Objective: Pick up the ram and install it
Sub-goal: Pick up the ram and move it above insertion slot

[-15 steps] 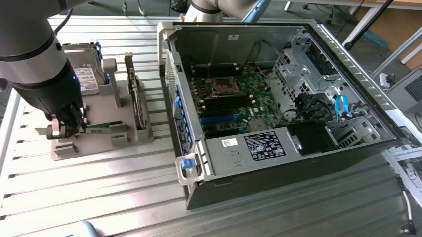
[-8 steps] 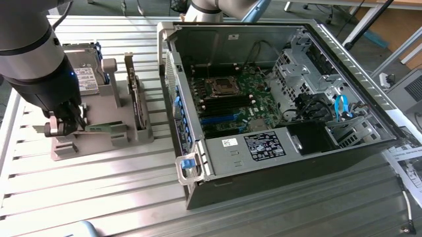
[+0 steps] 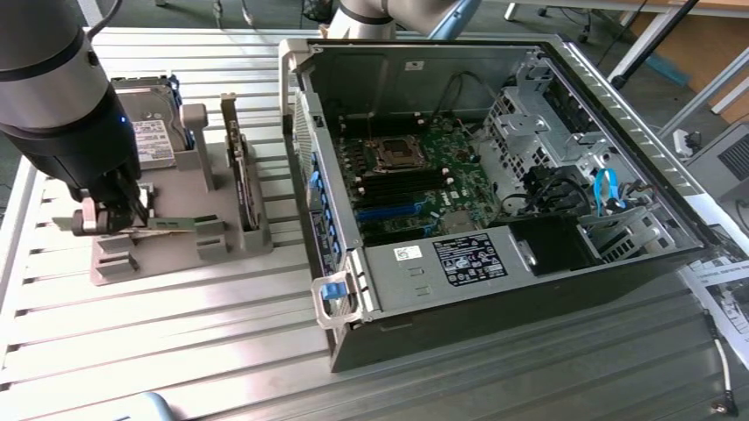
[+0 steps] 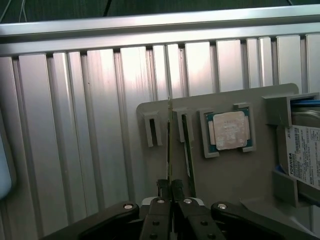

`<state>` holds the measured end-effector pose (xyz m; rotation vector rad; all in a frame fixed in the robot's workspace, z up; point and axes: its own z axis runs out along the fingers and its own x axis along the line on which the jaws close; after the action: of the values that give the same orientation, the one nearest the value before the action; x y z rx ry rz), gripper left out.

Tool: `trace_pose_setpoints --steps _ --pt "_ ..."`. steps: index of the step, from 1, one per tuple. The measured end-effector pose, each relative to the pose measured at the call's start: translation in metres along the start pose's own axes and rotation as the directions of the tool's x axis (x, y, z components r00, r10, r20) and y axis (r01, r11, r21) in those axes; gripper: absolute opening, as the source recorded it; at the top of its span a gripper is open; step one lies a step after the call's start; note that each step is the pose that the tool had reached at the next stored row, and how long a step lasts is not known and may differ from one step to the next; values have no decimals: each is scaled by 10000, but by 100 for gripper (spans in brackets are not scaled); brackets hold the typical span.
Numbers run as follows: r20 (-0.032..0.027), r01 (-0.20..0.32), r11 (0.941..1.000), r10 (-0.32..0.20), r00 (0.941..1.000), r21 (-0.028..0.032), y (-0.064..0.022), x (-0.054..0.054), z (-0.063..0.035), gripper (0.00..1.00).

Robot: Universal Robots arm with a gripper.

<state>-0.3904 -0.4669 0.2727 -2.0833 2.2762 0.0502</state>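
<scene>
The ram (image 3: pixel 175 223) is a thin green stick lying level over the grey holder (image 3: pixel 175 254) at the exterior view's left. My gripper (image 3: pixel 117 219) is shut on it between its ends. In the wrist view the ram (image 4: pixel 169 145) is seen edge-on as a thin line running away from my gripper (image 4: pixel 170 189), whose dark fingers (image 4: pixel 161 187) are pinched on it. Its far tip reaches just past the edge of the holder (image 4: pixel 165 107), so it seems to sit slightly above its slot. The open computer case (image 3: pixel 351 298) lies to the exterior view's right, with the motherboard's black memory slots (image 3: pixel 404 184) exposed.
On the holder are a square silver processor (image 4: pixel 230 131), a hard drive (image 3: pixel 153 136) and a wider card (image 3: pixel 240 175) standing on edge. The ribbed metal table (image 3: pixel 175 351) carries everything. Cables and drive cages (image 3: pixel 585 193) crowd the case's right half. Papers (image 3: pixel 725 298) lie at the far right.
</scene>
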Motion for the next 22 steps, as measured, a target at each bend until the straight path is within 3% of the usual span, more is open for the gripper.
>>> trace_pose_setpoints --steps 22 --pt "0 -1 10000 1 10000 -1 -3 -13 -210 13"
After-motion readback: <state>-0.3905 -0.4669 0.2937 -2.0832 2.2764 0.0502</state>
